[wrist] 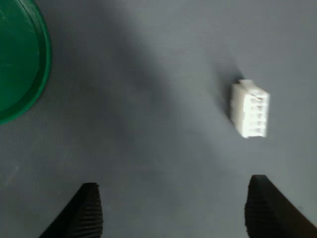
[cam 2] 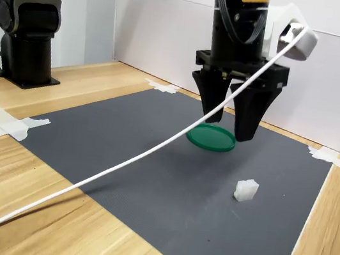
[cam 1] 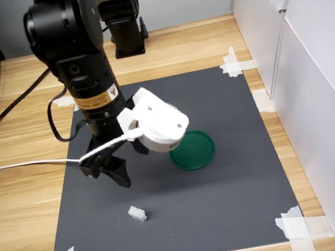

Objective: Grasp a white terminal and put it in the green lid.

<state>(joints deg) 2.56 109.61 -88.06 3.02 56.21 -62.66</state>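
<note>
The gripper (cam 2: 227, 120) hung above the grey mat (cam 1: 242, 202) with its jaws spread wide and empty, probably readied to straddle the white terminal (cam 1: 138, 214). That piece lay on the mat nearer the first exterior view's camera, apart from the jaws. The green lid (cam 1: 195, 151) sat farther right in that first exterior view, empty.

Robotics lab bench, taped grey mat (cam 1: 230, 204), white partition panels (cam 1: 318, 77)

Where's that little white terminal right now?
The white terminal lies on the grey mat near its front edge in the first exterior view, left of the green lid, below the open gripper.
</note>
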